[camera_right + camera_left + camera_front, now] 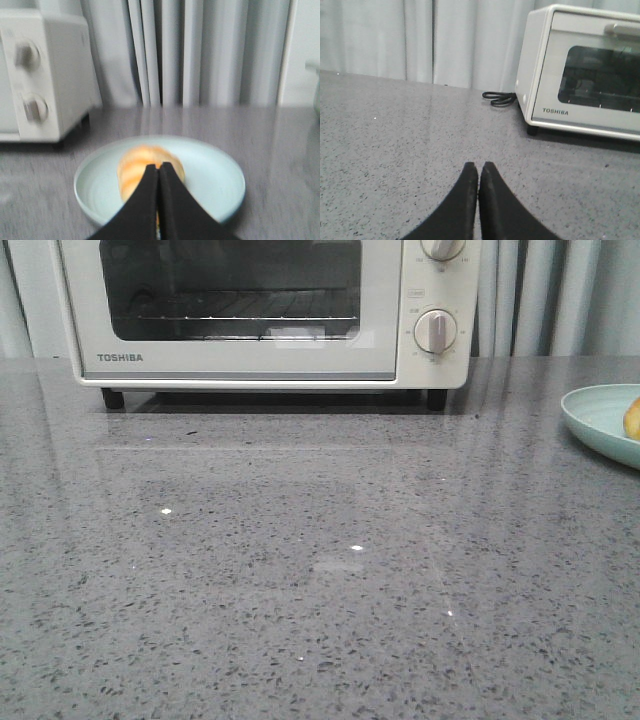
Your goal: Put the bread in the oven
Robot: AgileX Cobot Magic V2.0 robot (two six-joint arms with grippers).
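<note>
The cream-white TOSHIBA oven (265, 310) stands at the back of the grey table with its glass door closed; a wire rack shows through the window. It also shows in the left wrist view (585, 75) and the right wrist view (40, 75). The bread (135, 167), golden with orange stripes, lies on a pale blue plate (215, 180); in the front view only its edge (632, 418) shows at the far right. My right gripper (158, 167) is shut and empty in front of the bread. My left gripper (478, 167) is shut and empty over bare table, left of the oven.
The plate (600, 420) sits to the right of the oven. A black power cord (499, 98) lies by the oven's left side. Grey curtains hang behind the table. Neither arm shows in the front view.
</note>
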